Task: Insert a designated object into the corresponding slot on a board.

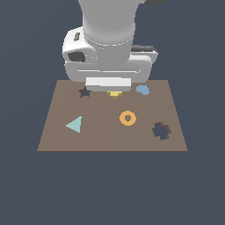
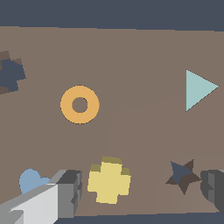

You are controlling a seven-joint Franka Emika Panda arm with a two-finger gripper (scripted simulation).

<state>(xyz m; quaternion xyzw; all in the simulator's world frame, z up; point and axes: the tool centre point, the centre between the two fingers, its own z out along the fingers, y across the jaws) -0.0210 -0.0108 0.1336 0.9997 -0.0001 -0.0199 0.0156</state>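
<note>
My hand [image 2: 142, 192] hangs well above the far edge of the board [image 1: 110, 136], fingers spread wide. In the wrist view one finger [image 2: 65, 192] shows at one side of the frame and the other finger [image 2: 214, 188] at the opposite side, with a broad gap between them. The fingers grip nothing.

The pale-yellow piece [image 2: 109, 180] lies flat on the board below, showing inside that gap, just beside the first finger and well apart from the second. That first finger does not touch it. Its outline reads as a stubby cross. In the exterior view only a sliver of the piece [image 1: 114, 93] shows, directly under my hand's body.

The star-shaped hole [image 2: 183, 176] also shows between my fingers, just beside the second finger. The light-blue blob [image 2: 30, 180] lies outside the gap, beyond the first finger, partly hidden by it.

The cross-shaped slot [image 1: 161, 131] is well apart from my hand, near the board's front corner at the exterior view's right. It is dark and unfilled. The orange ring [image 1: 128, 117] lies between my hand and the slot, flat on the board. The pale-teal triangle [image 1: 75, 125] lies flat toward the exterior view's left, well apart from my hand
</note>
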